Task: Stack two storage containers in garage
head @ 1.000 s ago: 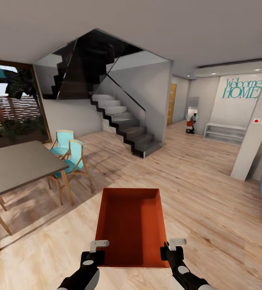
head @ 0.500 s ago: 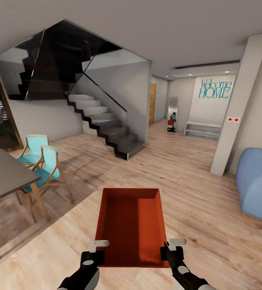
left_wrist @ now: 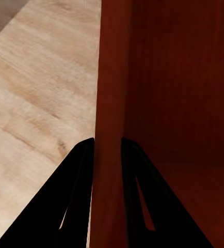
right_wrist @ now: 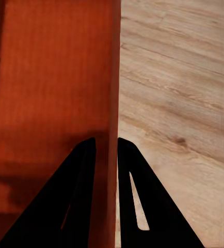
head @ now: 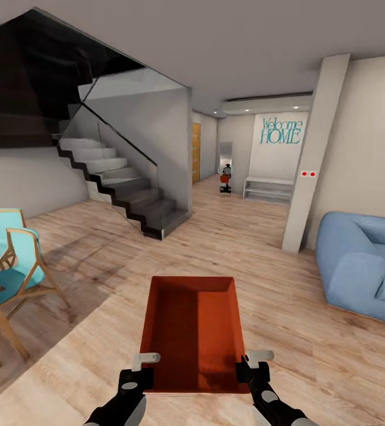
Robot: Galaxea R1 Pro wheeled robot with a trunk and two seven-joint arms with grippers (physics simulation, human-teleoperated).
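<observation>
The orange-red container (head: 193,334) hangs in front of the robot above the light wood plank floor (head: 310,355), open top up, its long axis running straight away from the robot toward the hallway. The left gripper (head: 146,364) pinches the near end of the left wall; in the left wrist view its dark fingers (left_wrist: 81,181) sit on either side of that thin wall. The right gripper (head: 252,362) pinches the near end of the right wall the same way. A staircase (head: 121,189) rises ahead on the left, a blue sofa (head: 364,266) sits to the right, and turquoise chairs (head: 12,260) stand on the left.
</observation>
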